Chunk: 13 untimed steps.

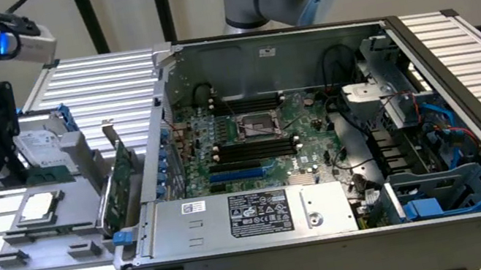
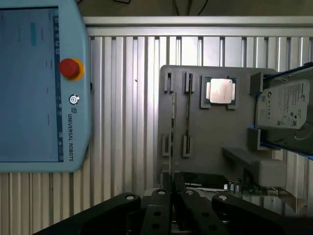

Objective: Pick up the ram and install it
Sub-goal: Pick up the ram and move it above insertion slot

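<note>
The ram (image 2: 172,127) — a long, narrow, thin green circuit-board stick — was judged light, stiff and fragile, best taken by its flat faces near mid-length. Its long axis was seen lying level, along the exterior view's left-right. It appeared pinched between the nearly closed jaws of the black gripper (image 2: 172,198), over the grey holder tray (image 2: 215,132) beside the open grey computer case (image 1: 342,258).

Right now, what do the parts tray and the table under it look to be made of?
Parts tray: matte grey plastic, probably; uniform dull surface with moulded slots.
Table: bare aluminium, likely; silvery ribbed slats catching light.
</note>
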Tool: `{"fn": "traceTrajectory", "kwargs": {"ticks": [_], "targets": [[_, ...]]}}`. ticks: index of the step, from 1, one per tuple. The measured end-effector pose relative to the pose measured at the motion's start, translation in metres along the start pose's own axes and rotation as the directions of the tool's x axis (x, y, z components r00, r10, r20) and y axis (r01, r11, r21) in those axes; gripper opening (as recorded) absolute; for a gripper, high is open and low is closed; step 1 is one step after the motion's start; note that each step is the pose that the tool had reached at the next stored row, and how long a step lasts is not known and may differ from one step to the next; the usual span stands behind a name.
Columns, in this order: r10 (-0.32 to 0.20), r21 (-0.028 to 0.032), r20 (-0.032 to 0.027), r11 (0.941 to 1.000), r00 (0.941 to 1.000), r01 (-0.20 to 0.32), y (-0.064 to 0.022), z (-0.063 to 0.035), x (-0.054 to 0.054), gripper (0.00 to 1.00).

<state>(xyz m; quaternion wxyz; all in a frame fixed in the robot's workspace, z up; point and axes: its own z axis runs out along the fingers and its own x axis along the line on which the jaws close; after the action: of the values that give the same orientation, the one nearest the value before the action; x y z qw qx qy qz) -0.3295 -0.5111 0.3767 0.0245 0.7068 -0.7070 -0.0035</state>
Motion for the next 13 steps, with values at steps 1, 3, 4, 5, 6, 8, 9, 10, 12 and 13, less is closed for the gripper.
{"fn": "traceTrajectory", "kwargs": {"ticks": [1, 3, 4, 5, 6, 8, 9, 10, 12, 13], "targets": [[-0.001, -0.0006, 0.0001, 1.0, 1.0, 0.001, -0.003, -0.0046, 0.0, 0.14], [-0.003, -0.0017, 0.0008, 1.0, 1.0, 0.003, -0.0094, -0.0138, 0.0, 0.14], [-0.003, -0.0026, 0.0009, 1.0, 1.0, 0.003, -0.0131, -0.0186, 0.001, 0.14], [-0.004, -0.0034, 0.0008, 1.0, 1.0, 0.004, -0.0169, -0.0233, 0.001, 0.14], [-0.004, -0.0044, 0.0009, 1.0, 1.0, 0.004, -0.021, -0.028, 0.001, 0.14], [-0.004, -0.0065, 0.001, 1.0, 1.0, 0.004, -0.0296, -0.0372, 0.001, 0.14], [-0.005, -0.0076, 0.0011, 1.0, 1.0, 0.005, -0.0341, -0.042, 0.001, 0.14], [-0.005, -0.0085, 0.001, 1.0, 1.0, 0.005, -0.0385, -0.0461, 0.001, 0.14], [-0.005, -0.0095, 0.0012, 0.9999, 1.0, 0.005, -0.0476, -0.0523, 0.002, 0.14], [-0.005, -0.0099, 0.0009, 0.9999, 1.0, 0.005, -0.052, -0.0546, 0.002, 0.14]]}}
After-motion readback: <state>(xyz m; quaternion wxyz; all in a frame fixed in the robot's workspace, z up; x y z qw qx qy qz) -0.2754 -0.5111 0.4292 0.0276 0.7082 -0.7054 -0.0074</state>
